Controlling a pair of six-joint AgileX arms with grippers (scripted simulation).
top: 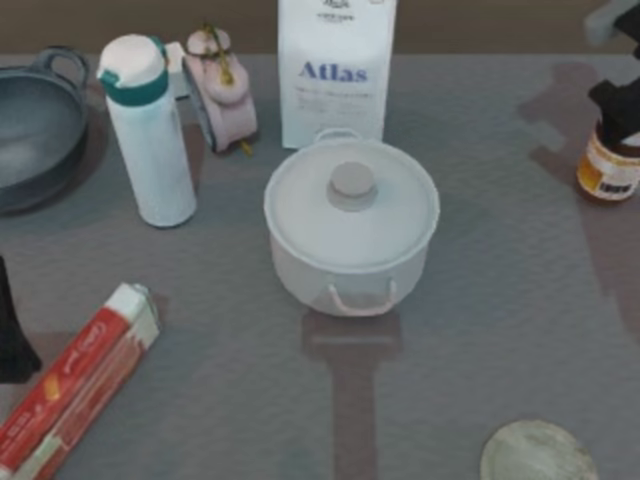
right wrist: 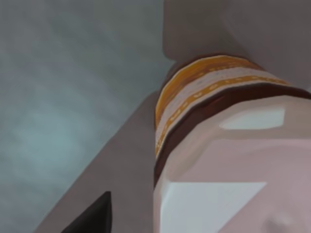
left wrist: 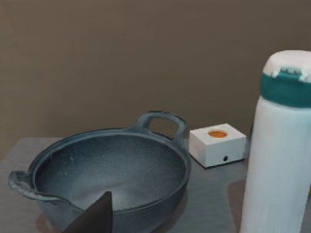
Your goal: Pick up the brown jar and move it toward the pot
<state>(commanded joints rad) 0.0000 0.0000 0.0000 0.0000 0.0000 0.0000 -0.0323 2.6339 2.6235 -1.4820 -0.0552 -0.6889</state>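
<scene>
Meanwhile, at the frame's right edge, the right gripper (top: 622, 125) has its fingers still open at the brown jar (top: 607, 168), well apart from the lidded pot (top: 351, 226) at centre.

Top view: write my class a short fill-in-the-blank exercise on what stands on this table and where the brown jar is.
1. The brown jar is at the table's ______ edge, under the right gripper.
2. The pot wears a white lid with a grey-beige ______ in its middle.
3. The box behind the pot bears the word ______.
4. The tall white bottle stands between the dark grey ______ and the pot.

Missing words: right; knob; Atlas; pan
</scene>
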